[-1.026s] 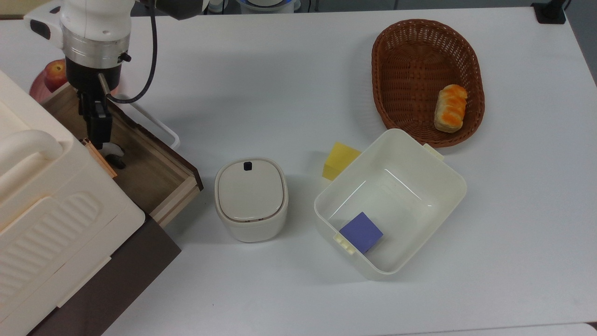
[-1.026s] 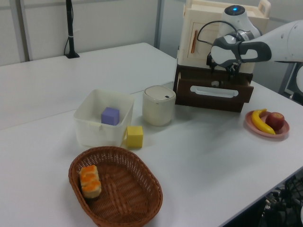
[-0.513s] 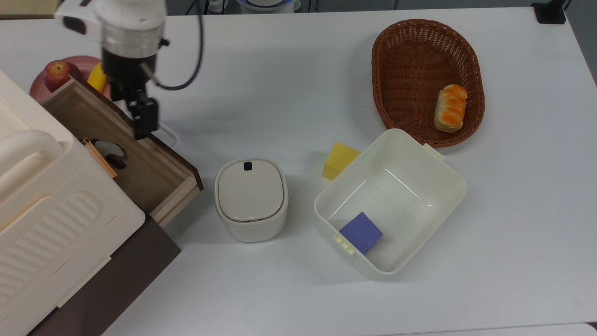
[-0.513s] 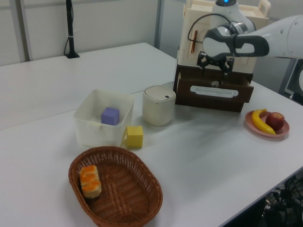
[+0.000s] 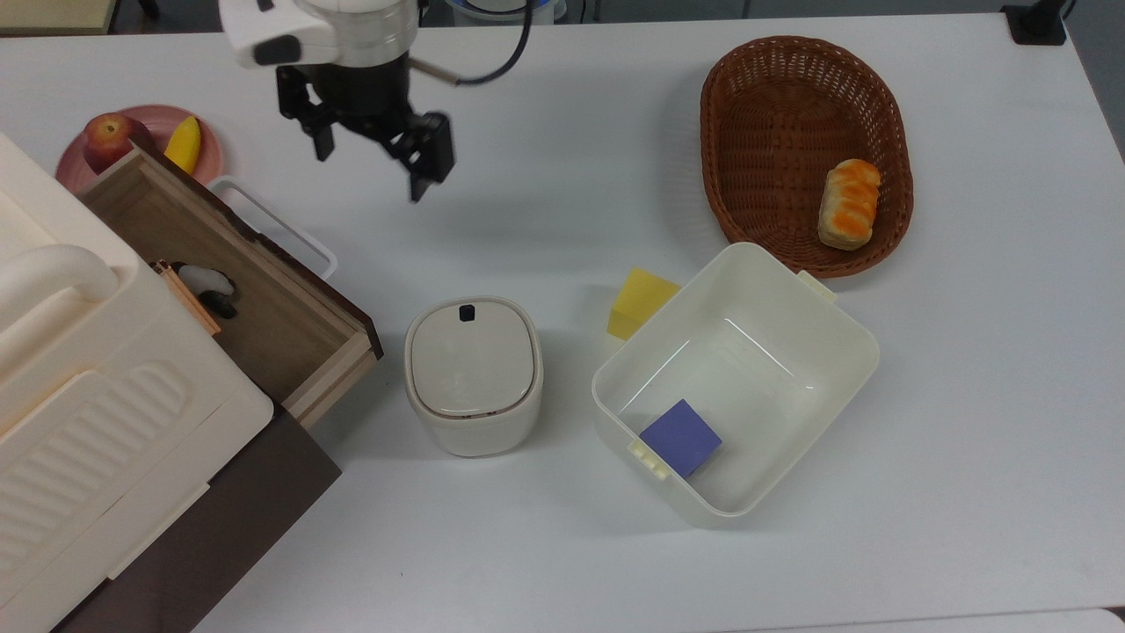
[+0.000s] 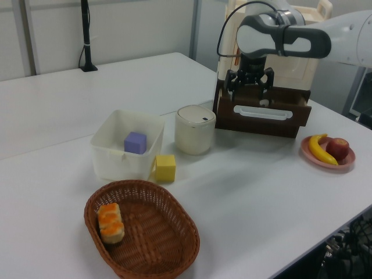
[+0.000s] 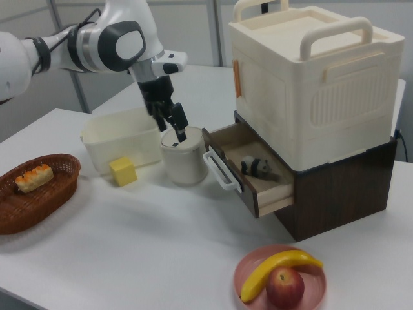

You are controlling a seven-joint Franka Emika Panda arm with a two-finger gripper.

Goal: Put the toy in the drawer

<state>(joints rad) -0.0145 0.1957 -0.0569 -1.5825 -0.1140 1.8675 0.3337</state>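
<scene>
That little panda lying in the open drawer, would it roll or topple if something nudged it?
The panda lies on its side on the flat floor of the drawer, so it probably cannot tip further. Its rounded body might rock or slide a bit on the smooth wood. It looks about as small as the yellow cube, so it is likely very light and easily knocked about.

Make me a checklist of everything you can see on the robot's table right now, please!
Surface: white table.
Job's things: toy lies in the open drawer.
Clutter: purple cube in the tub; yellow cube beside the tub; lidded pot; bread in the basket; banana and apple on the plate.
Grippers: gripper open, empty, above the table.
Cables: black cable on the arm.
Surroundings: cream case on the drawer cabinet.
</scene>
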